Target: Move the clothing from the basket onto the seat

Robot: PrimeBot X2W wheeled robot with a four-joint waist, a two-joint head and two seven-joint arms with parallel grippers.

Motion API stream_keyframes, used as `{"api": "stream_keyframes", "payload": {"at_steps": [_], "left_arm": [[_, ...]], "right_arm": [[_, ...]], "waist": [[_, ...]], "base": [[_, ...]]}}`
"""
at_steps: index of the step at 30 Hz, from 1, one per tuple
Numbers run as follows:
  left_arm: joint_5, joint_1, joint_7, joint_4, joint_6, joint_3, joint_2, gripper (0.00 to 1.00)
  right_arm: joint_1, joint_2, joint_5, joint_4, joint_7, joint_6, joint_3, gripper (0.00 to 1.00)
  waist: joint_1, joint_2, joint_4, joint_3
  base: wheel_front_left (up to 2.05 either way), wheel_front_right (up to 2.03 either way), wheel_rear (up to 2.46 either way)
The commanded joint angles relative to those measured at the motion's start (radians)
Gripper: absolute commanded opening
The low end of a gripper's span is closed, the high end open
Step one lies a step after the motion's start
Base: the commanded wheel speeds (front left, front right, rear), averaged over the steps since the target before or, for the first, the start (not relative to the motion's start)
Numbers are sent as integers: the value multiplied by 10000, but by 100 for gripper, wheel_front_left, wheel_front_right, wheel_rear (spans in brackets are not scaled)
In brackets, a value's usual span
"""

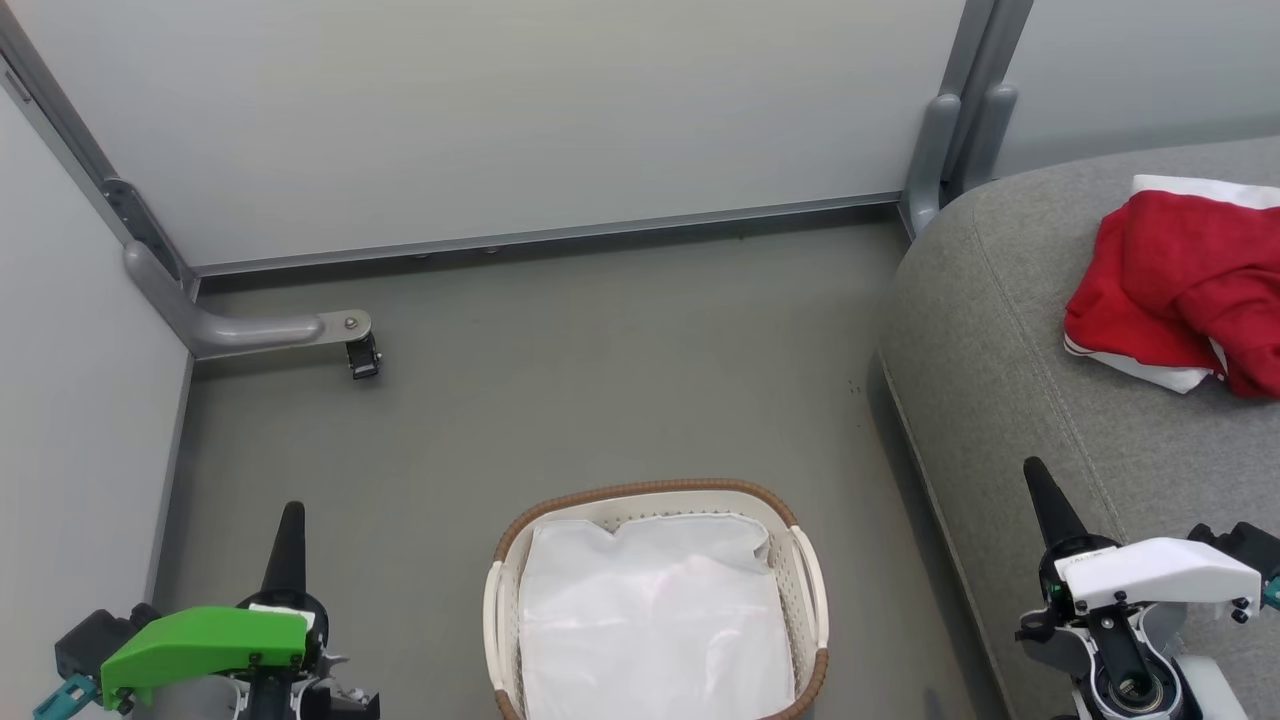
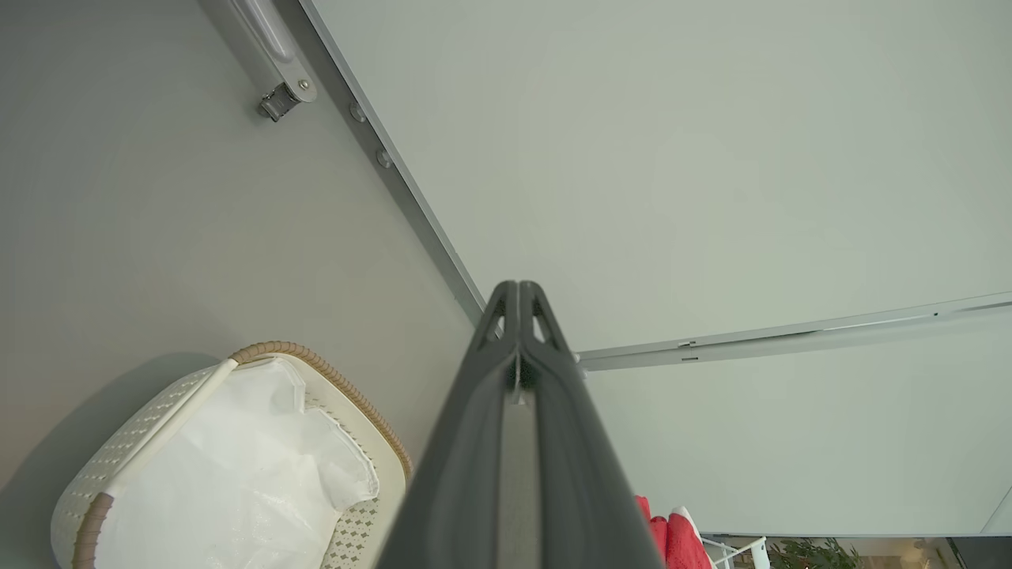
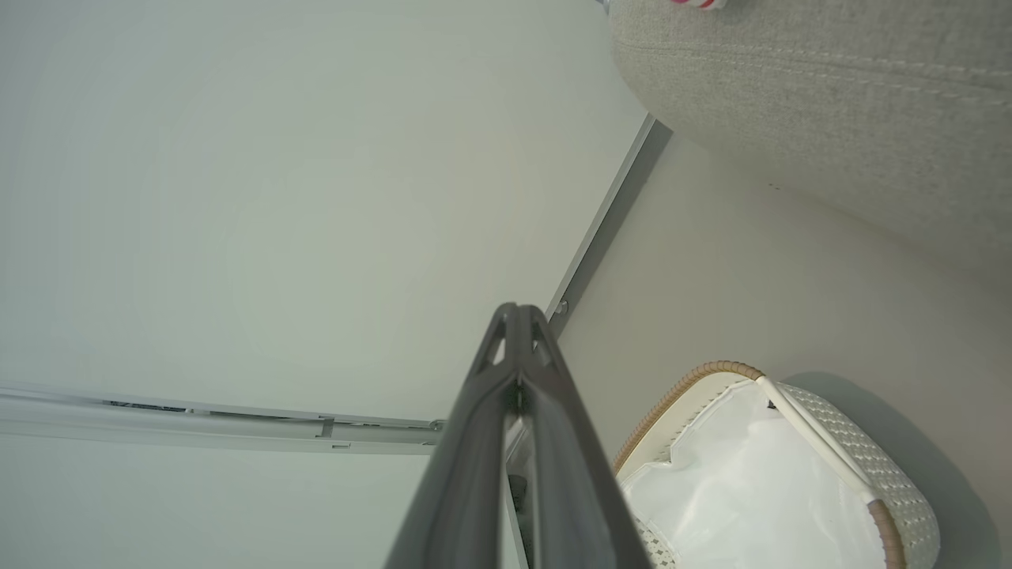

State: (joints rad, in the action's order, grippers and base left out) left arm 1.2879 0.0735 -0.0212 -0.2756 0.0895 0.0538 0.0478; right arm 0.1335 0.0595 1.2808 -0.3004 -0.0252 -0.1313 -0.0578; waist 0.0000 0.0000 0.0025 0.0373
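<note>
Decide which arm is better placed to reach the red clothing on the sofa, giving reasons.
Right. The right gripper, shut, is on the sofa's side, nearer the clothing; the left gripper, also shut, sits beyond the basket, farther off.

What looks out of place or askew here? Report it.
Nothing stands out. The clothing lies in a crumpled heap on the seat; the basket stands upright on the floor, with a white liner sheet inside.
</note>
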Motion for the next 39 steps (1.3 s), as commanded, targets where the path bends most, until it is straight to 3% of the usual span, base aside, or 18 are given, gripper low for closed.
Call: {"api": "stream_keyframes", "payload": {"at_steps": [1,39], "left_arm": [[239,263,-55,97,88,61,76,0],[2986,411,-847,304,409,557,82,0]], "right_arm": [[-62,25,243,133,-60,6,-72,0],[-283,-71,3030,545,-835,5,-539,0]], "waist": [[0,0,-1,-11],[0,0,-22,-299]], "base": [[0,0,0],[0,0,0]]}}
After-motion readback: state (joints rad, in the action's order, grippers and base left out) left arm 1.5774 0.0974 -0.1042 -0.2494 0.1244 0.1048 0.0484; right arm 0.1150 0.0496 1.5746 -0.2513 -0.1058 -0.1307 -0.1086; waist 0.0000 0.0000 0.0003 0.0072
